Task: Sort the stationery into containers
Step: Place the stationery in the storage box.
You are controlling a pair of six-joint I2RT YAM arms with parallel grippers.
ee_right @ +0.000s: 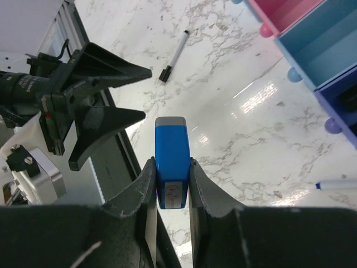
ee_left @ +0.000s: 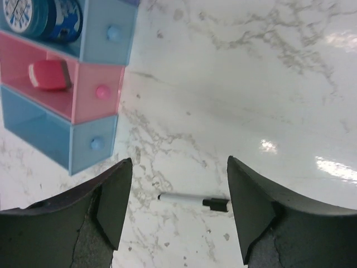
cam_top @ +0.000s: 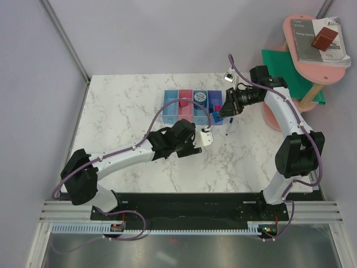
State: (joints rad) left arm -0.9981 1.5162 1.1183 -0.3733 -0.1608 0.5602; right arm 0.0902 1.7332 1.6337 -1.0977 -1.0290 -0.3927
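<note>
My right gripper (ee_right: 170, 162) is shut on a blue block (ee_right: 172, 139) with a grey end and holds it above the table, over the front right corner of the purple-blue bin (cam_top: 215, 100) in the top view (cam_top: 221, 114). The four joined containers (cam_top: 192, 105) stand mid-table. The pink bin (ee_left: 97, 92) holds the pink-grey eraser (ee_left: 49, 75). My left gripper (ee_left: 179, 167) is open and well above the table, and a thin white pen with a black cap (ee_left: 192, 200) lies just ahead between its fingers. This pen also shows in the right wrist view (ee_right: 174, 49). A blue-capped white marker (cam_top: 228, 127) lies near the bins.
A blue tub with a white-patterned lid fills one light blue bin; the end light blue bin (ee_left: 50, 131) looks empty. A pink round shelf (cam_top: 312, 50) with books and a green folder (cam_top: 290, 70) stands at the back right.
</note>
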